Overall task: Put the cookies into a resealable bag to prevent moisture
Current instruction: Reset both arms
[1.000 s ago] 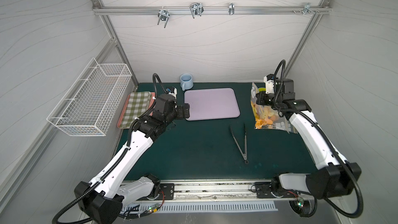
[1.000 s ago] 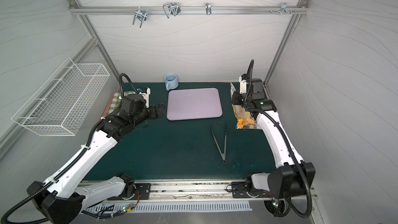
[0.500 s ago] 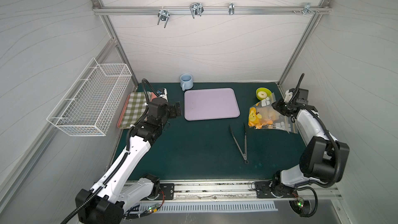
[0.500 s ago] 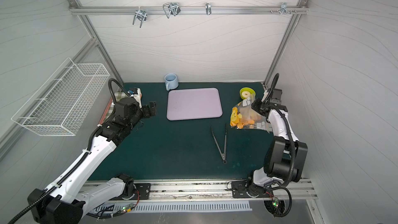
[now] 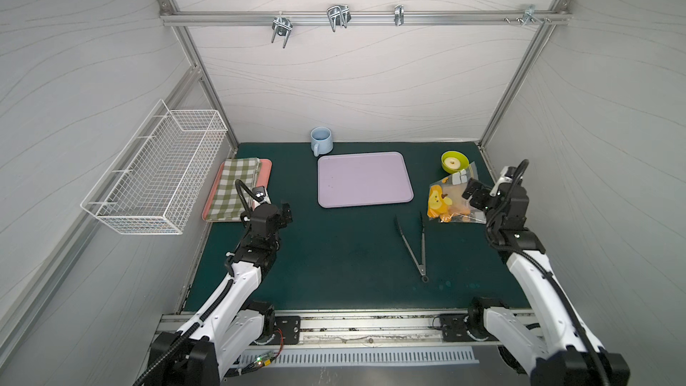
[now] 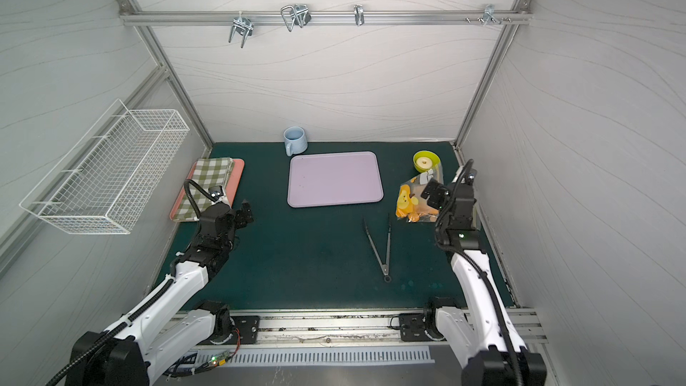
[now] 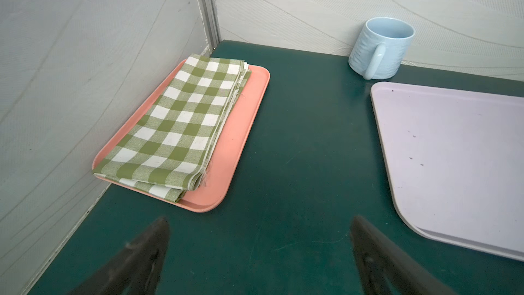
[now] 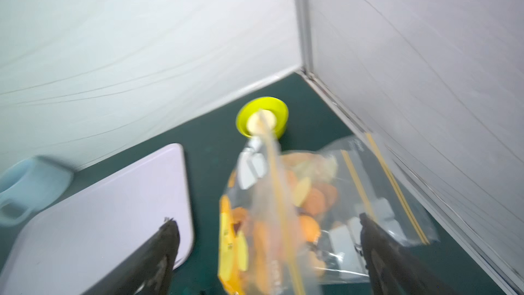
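The cookie is inside the yellow-green bowl, a pale round (the wrist view is too blurred to give its detail). The bag lies flat at the far right of the green surface (image 5: 334,246), just beside the yellow-green bowl (image 5: 463,165) and right of the lilac tray (image 5: 365,180). The right pincer (image 8: 268,219) hangs above it, spread wide and empty. The left pincer (image 7: 259,219), equally wide, hovers over bare surface near the pink tray (image 7: 235,151).
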Robot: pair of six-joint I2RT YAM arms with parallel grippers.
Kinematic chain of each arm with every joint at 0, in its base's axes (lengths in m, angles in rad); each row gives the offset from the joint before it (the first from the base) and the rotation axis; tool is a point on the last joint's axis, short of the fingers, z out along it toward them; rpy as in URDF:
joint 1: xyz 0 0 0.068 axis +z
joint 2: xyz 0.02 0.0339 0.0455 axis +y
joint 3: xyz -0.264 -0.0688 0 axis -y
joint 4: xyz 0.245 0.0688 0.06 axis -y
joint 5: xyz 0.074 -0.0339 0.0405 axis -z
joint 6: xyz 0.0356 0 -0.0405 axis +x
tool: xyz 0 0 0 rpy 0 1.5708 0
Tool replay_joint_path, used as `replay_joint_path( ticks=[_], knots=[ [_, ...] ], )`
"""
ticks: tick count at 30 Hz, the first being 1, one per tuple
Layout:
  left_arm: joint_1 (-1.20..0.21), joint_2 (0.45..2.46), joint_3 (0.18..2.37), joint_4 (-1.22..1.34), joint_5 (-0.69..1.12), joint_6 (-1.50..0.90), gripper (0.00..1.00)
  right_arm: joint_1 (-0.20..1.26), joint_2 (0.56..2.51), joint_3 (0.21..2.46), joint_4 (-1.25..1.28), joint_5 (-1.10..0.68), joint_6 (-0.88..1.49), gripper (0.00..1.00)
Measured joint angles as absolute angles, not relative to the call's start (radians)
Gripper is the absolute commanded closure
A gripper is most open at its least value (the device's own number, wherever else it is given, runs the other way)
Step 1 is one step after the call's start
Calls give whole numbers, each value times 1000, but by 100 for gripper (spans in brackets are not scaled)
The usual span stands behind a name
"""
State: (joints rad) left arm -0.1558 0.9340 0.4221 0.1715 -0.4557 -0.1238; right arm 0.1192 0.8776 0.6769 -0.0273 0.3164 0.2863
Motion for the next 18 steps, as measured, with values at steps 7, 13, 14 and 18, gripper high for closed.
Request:
replay_joint_path(
  ticks=[7, 13, 14, 18],
  knots=[
    [-156, 1060, 376, 360, -478, -76, 1, 316, 1080, 469, 234, 485, 98, 1],
    [-156, 1359, 333, 673, -459, -5, 1, 212, 1379, 393, 540, 412, 26, 1],
    [-150, 1396, 327, 709, -448, 6, 1, 192, 1414, 383, 589, 382, 24, 1],
    [-97, 1533, 310, 891, -392, 11, 1, 123, 1560, 330, 832, 267, 28, 1]
  ],
)
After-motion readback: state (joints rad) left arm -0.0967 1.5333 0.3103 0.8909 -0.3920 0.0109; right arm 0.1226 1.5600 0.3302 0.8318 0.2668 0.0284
